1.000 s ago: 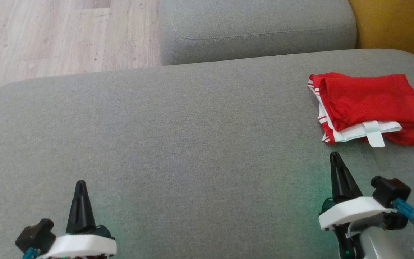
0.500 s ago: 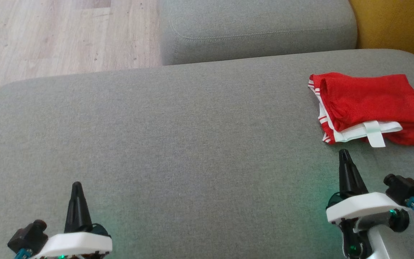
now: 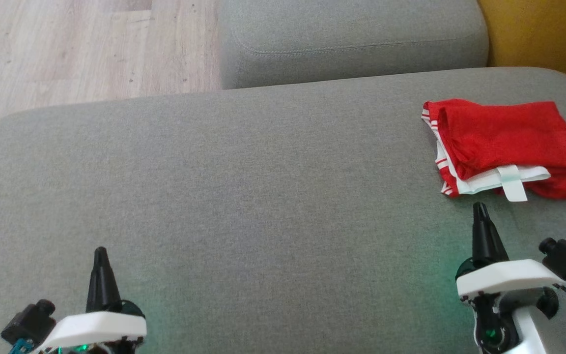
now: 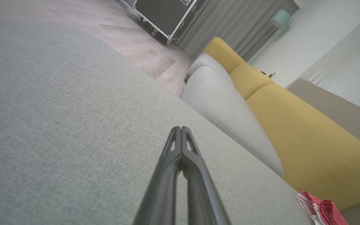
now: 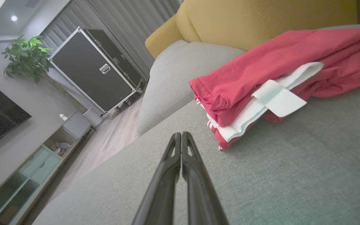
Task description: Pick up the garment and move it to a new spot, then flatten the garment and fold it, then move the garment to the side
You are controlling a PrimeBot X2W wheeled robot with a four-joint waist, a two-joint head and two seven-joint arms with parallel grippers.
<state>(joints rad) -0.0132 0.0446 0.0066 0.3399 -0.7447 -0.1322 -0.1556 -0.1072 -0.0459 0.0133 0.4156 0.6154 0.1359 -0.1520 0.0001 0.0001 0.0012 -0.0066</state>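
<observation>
Near: left hand (image 3: 100, 251) at 7 o'clock, right hand (image 3: 480, 206) at 5 o'clock, both pressed together, empty. Then folded red garment (image 3: 509, 137) at 2 o'clock on grey sofa seat (image 3: 263, 196), just past right hand's tip. Risk: snagging loose white tab (image 3: 513, 186) or nudging layers could undo the fold. Nothing blocks. Beyond: grey cushion (image 3: 352, 39), yellow backrest (image 3: 538, 34), wood floor (image 3: 67, 49).

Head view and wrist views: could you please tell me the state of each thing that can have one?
Red mesh garment with white trim, folded, lying on the grey fabric seat cushion.
Left gripper, shut, empty, over bare cushion.
Right gripper, shut, empty, pointing at the garment, apart from it.
Black metal-edged wheeled case, closed.
</observation>
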